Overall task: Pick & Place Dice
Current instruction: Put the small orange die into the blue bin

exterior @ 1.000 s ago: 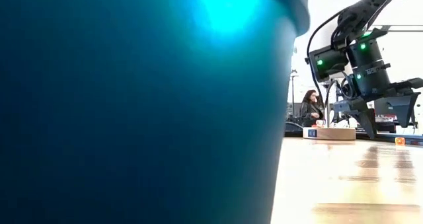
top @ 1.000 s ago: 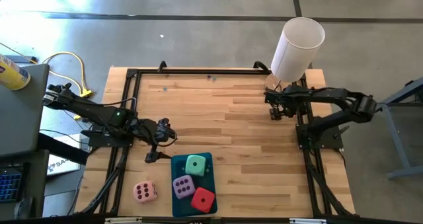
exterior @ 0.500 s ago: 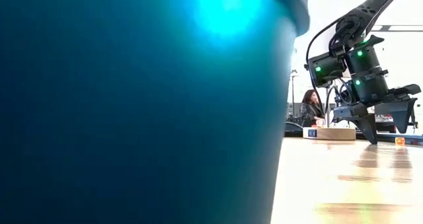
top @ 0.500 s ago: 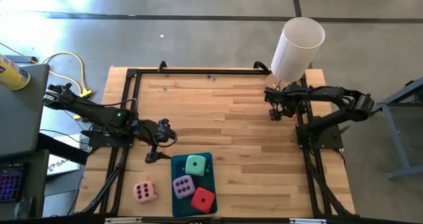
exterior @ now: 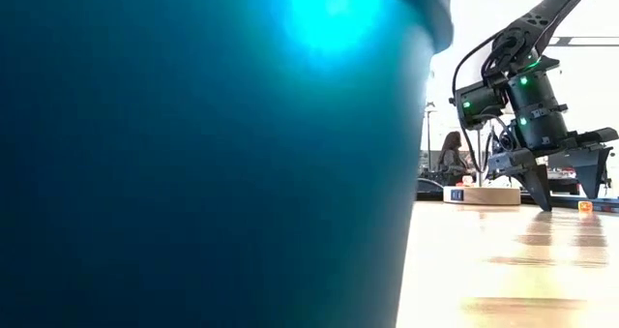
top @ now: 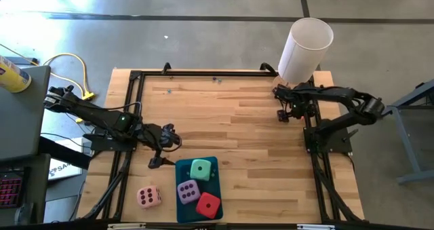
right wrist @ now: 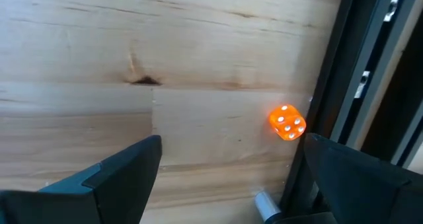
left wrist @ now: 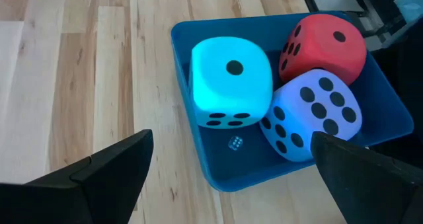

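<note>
A teal tray (top: 214, 182) near the table's front edge holds the mint green die (left wrist: 231, 78), the red die (left wrist: 324, 45) and the lilac die (left wrist: 310, 115). A tiny clear die (left wrist: 235, 143) lies on the tray floor. The pale pink die (top: 148, 197) rests on the wood left of the tray. My left gripper (top: 167, 150) hangs open above the table, just beyond the tray's far left corner. My right gripper (top: 286, 113) is open, pointing down at the table's far right, beside a tiny orange die (right wrist: 287, 122).
A tall white cylinder (top: 305, 50) stands at the far right corner. A black frame rail (right wrist: 344, 85) runs along the table's right edge beside the orange die. In the low view the tray's wall (exterior: 193, 154) blocks most of the picture. A person (exterior: 453, 159) sits in the room behind.
My right gripper has sunk a little toward the table at the far right and turned slightly, staying open. The dice and the tray have not moved.
</note>
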Controlling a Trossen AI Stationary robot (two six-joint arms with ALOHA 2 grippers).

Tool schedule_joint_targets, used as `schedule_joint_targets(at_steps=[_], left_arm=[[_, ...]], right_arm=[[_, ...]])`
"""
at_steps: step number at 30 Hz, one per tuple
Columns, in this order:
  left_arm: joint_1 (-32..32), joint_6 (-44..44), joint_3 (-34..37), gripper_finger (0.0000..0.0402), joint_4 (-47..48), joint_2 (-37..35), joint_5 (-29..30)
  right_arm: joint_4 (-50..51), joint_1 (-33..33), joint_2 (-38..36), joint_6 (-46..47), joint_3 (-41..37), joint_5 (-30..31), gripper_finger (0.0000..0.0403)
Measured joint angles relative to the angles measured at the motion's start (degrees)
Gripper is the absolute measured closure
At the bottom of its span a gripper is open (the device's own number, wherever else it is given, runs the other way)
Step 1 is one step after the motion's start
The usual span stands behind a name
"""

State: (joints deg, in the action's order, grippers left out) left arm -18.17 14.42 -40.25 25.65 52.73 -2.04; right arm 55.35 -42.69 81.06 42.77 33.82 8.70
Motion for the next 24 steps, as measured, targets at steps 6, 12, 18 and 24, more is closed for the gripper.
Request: schedule_joint_targets(at_steps=[6,12,18,24], left_arm=[[-0.02,0.03,0.02,0.0002,-0.04,0.0,0.0],[-0.02,0.2,0.02,0.0002,-0.06,0.0,0.02],[-0.02,0.2,0.03,0.0002,-0.65,0.0,0.07],[-0.01,0.17,0.03,0.0002,-1.11,0.0,0.19]], right_arm=[[0.07,-3.28,0.02,-0.88,-0.09,-0.86,0.0037],[0.06,-5.93,0.04,-0.9,-0.11,-0.73,0.0037],[-0.23,-7.79,0.07,-1.01,-0.13,-0.75,0.0037],[-0.56,-8.05,0.07,-1.49,-0.15,-0.8,0.0042]])
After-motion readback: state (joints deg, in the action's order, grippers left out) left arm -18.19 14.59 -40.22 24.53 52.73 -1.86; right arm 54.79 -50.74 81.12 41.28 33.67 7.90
